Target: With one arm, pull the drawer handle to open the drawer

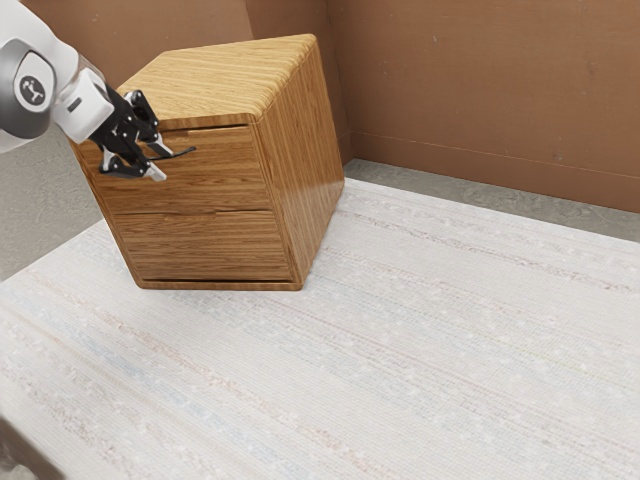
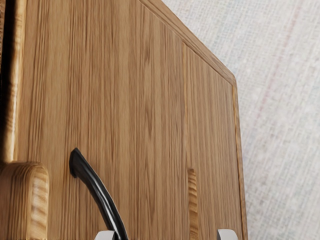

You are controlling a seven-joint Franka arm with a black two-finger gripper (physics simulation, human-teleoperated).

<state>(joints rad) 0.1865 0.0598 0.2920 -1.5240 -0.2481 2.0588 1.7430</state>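
A wooden cabinet (image 1: 290,140) with two drawers stands tilted on the pale table. The top drawer (image 1: 220,165) carries a thin black handle (image 1: 178,153), which curves across the drawer front (image 2: 150,125) in the wrist view as a dark bar (image 2: 95,187). My black gripper (image 1: 157,162) is at that handle, open, its fingers above and below it. In the wrist view two pale fingertips (image 2: 227,233) stand wide apart, and the handle runs close by one of them. A narrow dark gap (image 1: 215,126) shows between the top drawer and the cabinet top.
The lower drawer (image 1: 205,245) sits flush, and no handle is visible on it. The pale woven tabletop (image 1: 420,330) spreads wide toward the exterior view's right and front. Brown walls (image 1: 480,70) rise behind the cabinet.
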